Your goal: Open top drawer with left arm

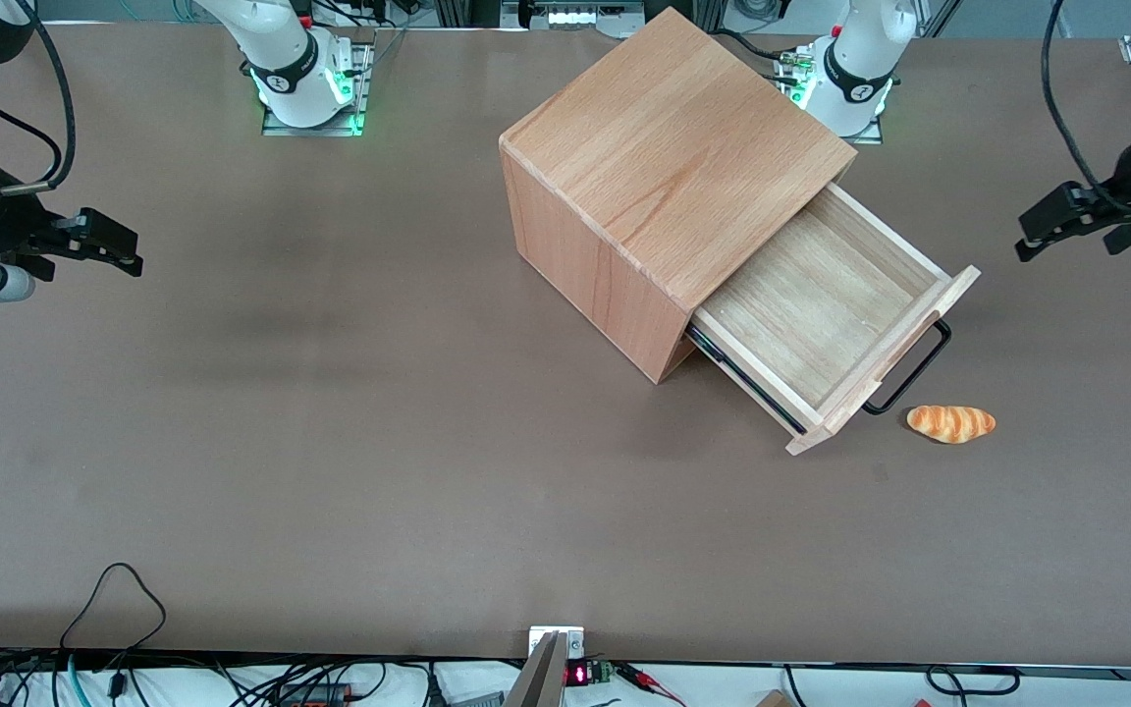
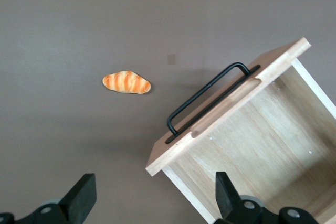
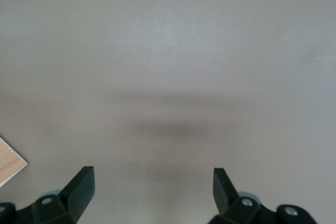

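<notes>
1. The fingers of the gripper stand wide apart and hold nothing, above the desk and clear of the handle.
2. The top drawer stands far out of the box, empty.
3. The opening looks done; nothing seems left.
</notes>
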